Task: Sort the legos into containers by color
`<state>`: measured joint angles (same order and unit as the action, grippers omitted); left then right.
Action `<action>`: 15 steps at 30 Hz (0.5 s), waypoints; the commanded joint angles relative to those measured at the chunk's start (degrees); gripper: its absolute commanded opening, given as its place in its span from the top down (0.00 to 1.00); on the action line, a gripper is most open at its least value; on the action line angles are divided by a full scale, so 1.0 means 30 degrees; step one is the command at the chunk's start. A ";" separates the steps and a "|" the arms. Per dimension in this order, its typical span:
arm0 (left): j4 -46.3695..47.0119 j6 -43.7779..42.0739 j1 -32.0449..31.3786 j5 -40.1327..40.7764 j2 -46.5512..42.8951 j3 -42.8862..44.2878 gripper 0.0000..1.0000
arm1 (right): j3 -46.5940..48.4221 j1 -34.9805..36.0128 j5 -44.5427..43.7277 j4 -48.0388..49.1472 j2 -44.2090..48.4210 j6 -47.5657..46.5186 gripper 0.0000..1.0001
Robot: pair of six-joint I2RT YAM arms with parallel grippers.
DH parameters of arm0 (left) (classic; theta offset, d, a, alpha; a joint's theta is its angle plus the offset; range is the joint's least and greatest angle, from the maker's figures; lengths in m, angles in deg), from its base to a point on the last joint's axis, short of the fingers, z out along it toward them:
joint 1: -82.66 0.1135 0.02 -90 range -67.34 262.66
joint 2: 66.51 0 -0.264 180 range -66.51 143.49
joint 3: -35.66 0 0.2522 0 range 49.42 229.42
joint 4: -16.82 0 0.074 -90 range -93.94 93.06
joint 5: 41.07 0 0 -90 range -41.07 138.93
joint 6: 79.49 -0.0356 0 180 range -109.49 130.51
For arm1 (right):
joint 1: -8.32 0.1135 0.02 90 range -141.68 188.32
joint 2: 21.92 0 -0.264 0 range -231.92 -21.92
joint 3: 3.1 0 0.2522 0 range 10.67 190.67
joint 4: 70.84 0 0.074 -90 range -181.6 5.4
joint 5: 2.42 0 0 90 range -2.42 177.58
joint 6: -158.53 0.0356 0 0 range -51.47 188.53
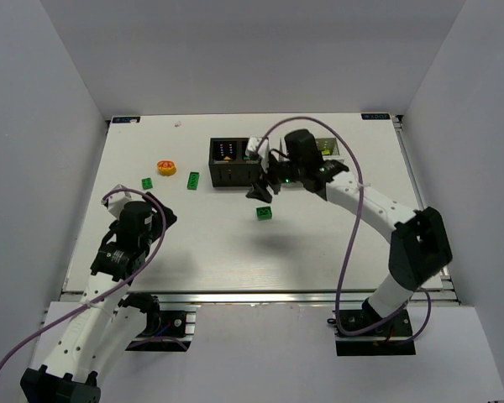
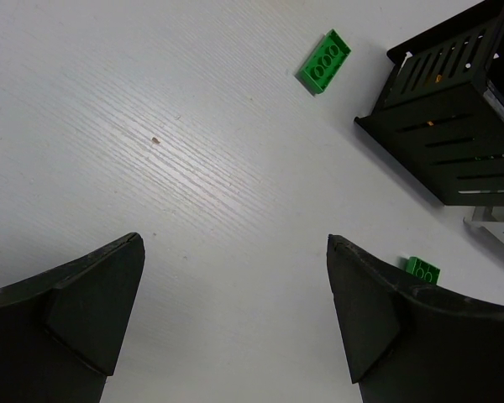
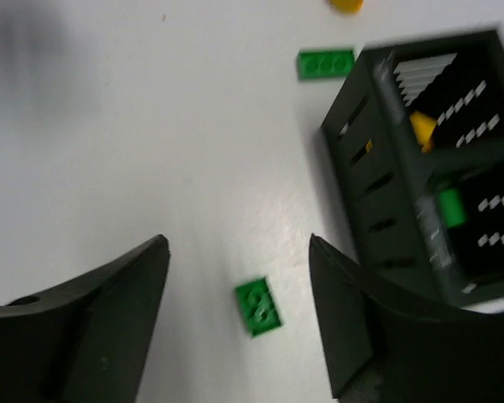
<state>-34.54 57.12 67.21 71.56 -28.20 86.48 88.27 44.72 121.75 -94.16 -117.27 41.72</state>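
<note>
The black container (image 1: pixel 231 163) stands at the table's back middle; in the right wrist view (image 3: pixel 378 168) it holds a yellow lego (image 3: pixel 422 128) and a green lego (image 3: pixel 451 207). The white container (image 1: pixel 332 148) is behind my right arm, mostly hidden. Loose green legos lie at the left (image 1: pixel 147 183), beside the black container (image 1: pixel 193 180) and in front of it (image 1: pixel 264 214). My right gripper (image 1: pixel 260 191) is open and empty, hovering over that front green lego (image 3: pixel 258 307). My left gripper (image 1: pixel 157 217) is open and empty over bare table (image 2: pixel 235 243).
An orange rounded piece (image 1: pixel 166 167) lies at the back left. The left wrist view shows a green brick (image 2: pixel 325 61), the black container (image 2: pixel 454 126) and a second green brick (image 2: pixel 422 269) behind my right finger. White walls enclose the table.
</note>
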 commanded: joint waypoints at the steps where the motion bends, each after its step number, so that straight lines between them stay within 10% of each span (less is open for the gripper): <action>1: 0.0464 0.0108 0.0079 -0.0191 -0.0112 -0.0223 0.02 | -0.2976 -0.0093 -0.1362 -0.0855 0.1284 0.1577 0.30; 4: 0.0523 0.0166 0.0108 -0.0337 -0.0199 -0.0399 0.02 | -0.4357 -0.0122 -0.3797 -0.1150 0.1432 0.3831 0.34; 9: 0.0349 0.0342 0.0108 -0.0601 -0.0405 -0.0634 0.02 | -0.5887 -0.0093 -0.6758 0.1424 0.1521 0.6734 0.11; 15: -0.0120 0.0723 0.0108 -0.0455 -0.1019 -0.0780 0.02 | -0.4746 -0.0035 -0.5190 0.1635 -0.0382 0.4198 0.11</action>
<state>-34.24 58.30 67.21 70.32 -29.78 84.64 71.11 44.61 104.33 -92.91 -116.61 57.43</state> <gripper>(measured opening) 0.983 0.893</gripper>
